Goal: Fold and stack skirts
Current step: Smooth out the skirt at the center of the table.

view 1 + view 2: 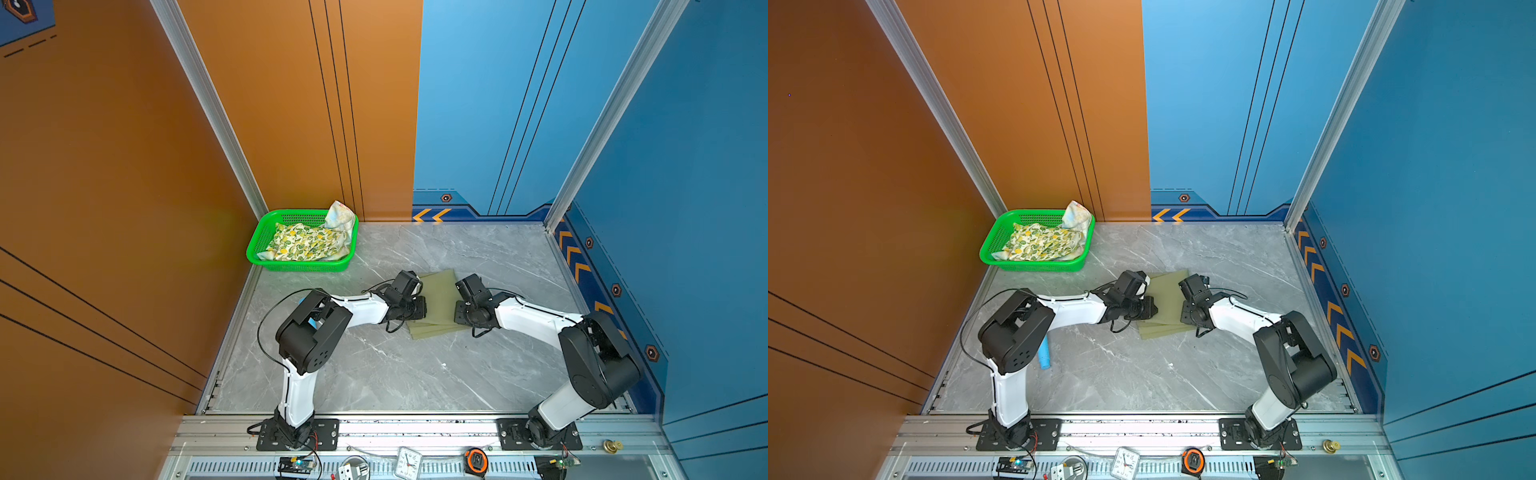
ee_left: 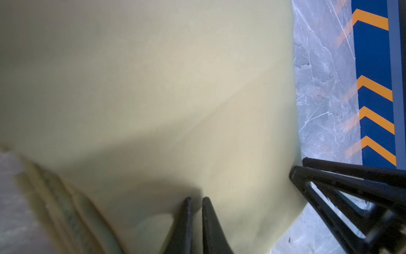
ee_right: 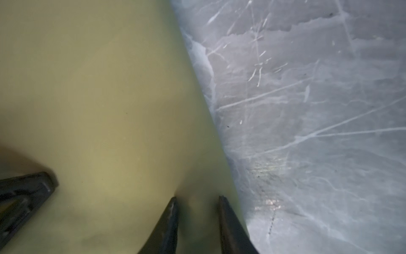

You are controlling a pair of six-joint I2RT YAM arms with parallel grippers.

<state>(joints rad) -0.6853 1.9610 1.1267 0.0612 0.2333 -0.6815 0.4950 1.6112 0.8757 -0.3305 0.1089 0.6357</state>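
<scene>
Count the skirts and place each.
3. The plain olive-green cloth skirt lies folded on the grey marble table. The white lemon-print skirt lies in the green perforated plastic basket; the pastel patterned skirt pokes up at its far corner. Others may hide beneath.

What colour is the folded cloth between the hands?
Plain olive-green folded cloth, best in a top view.

Overhead stereo pair; wrist cameras hug olive skirt (image 2: pixel 153 88).
</scene>
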